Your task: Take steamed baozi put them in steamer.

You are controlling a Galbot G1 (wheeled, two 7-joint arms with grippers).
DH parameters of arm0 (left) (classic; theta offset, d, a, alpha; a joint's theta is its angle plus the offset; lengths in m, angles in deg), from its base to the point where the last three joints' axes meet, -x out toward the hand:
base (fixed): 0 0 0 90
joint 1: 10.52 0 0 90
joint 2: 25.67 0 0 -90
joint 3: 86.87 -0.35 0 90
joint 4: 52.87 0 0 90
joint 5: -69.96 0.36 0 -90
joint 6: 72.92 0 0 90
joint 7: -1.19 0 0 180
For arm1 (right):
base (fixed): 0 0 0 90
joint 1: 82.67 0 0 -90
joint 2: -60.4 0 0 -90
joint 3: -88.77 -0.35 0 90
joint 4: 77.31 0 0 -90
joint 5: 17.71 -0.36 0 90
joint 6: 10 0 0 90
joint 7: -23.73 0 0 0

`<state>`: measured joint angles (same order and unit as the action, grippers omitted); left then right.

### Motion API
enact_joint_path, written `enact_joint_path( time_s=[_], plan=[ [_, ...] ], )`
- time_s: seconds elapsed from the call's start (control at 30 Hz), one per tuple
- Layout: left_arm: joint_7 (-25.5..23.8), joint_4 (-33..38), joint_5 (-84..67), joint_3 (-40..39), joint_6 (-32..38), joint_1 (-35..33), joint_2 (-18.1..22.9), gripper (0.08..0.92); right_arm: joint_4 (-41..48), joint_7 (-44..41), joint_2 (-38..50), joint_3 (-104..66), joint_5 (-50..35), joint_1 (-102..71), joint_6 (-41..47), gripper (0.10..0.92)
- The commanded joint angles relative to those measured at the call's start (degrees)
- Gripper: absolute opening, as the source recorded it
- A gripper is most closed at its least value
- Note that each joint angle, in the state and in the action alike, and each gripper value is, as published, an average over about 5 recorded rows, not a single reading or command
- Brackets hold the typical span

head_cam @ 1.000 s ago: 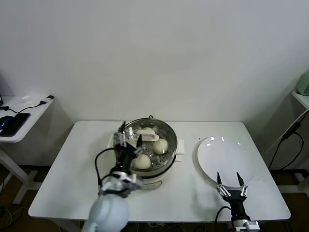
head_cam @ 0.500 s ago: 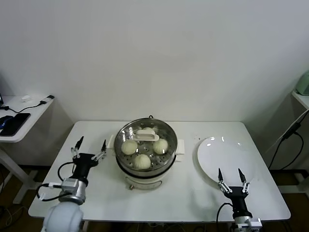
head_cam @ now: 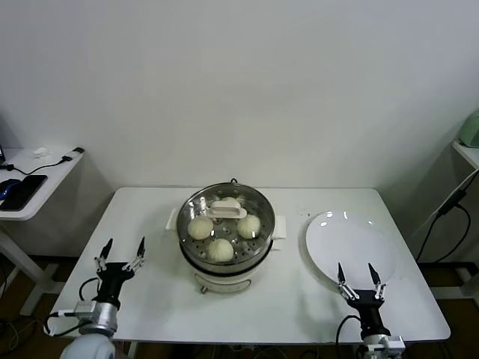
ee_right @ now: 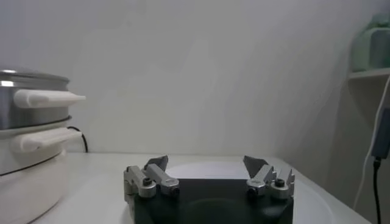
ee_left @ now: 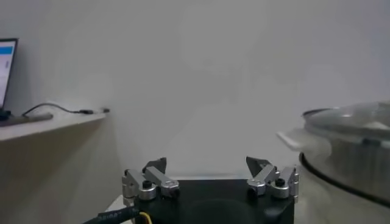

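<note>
White wall and white table point(head_cam: 150, 299) frame our work. At centre stands the steamer point(head_cam: 258, 254) with 4 steamed baozi point(head_cam: 220, 249) already on its tray; the plate point(head_cam: 352, 243) to its right is bare. Our left gripper point(head_cam: 120, 253) and right gripper point(head_cam: 358, 278) hover low near the front edge, jaws spread, holding nothing. We judge loading finished, so we park clear of the pot.

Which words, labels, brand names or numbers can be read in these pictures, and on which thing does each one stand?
None can be read.
The steamer, the plate and the table bear no visible text.
The baozi are plain.
The left gripper and right gripper, both open and empty, show no markings.
</note>
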<state>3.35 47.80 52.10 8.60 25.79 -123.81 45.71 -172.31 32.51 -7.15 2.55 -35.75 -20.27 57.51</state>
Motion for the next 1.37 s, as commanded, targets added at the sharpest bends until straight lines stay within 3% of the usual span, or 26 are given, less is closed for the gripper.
enact_joint_path(
  time_s=[0.03,1.37],
  plan=[
    [-0.7,-5.8,-3.7,0.5,5.6,-1.1,-0.6,0.823,0.0,0.0,0.1,0.1,-0.1,0.0,0.7,0.823],
    [-0.9,-5.1,-0.6,-1.3,7.1,-2.3,-0.3,0.823,-0.8,-0.7,0.4,0.2,-1.2,-1.4,0.1,0.823]
  ],
)
